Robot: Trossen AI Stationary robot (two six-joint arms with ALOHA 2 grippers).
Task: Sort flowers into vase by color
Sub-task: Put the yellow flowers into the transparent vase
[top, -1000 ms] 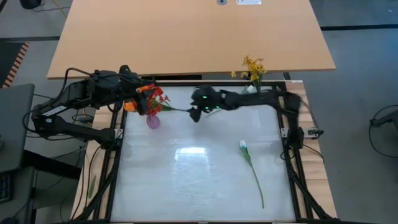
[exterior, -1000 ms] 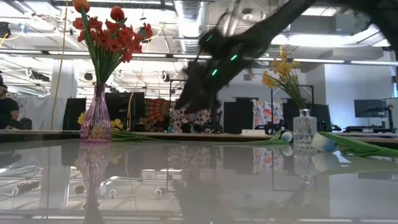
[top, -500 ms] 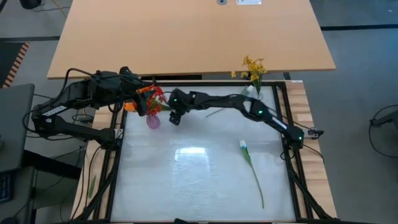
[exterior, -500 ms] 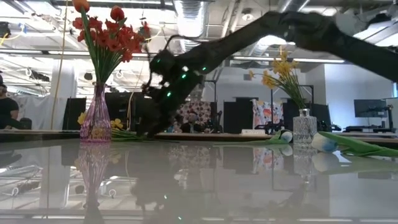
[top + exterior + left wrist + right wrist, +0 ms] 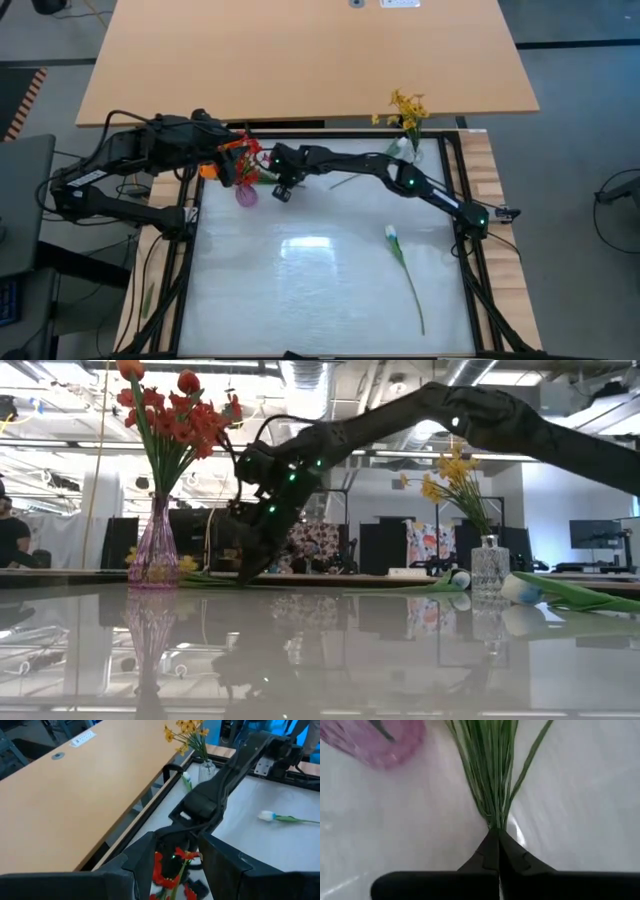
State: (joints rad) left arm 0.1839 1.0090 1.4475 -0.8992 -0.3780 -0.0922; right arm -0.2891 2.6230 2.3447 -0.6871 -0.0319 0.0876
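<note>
A pink vase [image 5: 246, 194] at the table's far left holds red and orange flowers [image 5: 175, 420]. My left gripper [image 5: 235, 165] hovers over them, open, with red blooms [image 5: 172, 870] showing between its fingers; I cannot tell whether it touches them. Beside the vase a spray of green stems [image 5: 490, 780] with yellow blooms [image 5: 185, 560] lies on the table. My right gripper [image 5: 283, 190] is down at the table, shut on the stems. My right gripper pinches the bundle of thin green stems at its gathered end [image 5: 494, 822] between its two fingertips [image 5: 487, 845]. The fingers slant down and lie roughly along the stems, which fan out away from them. The spray lies on the table next to the pink vase [image 5: 380, 740].
A clear vase [image 5: 489, 565] with yellow flowers [image 5: 408, 110] stands at the far right corner. A white flower [image 5: 392, 237] on a long stem lies on the table's right half. Another white-tipped stem [image 5: 186, 779] lies by the clear vase. A wooden desk [image 5: 300, 60] stands beyond the far edge.
My right gripper has swung from the middle of the far edge toward the table's left and come down to the table beside the pink vase, onto the stems lying there.
</note>
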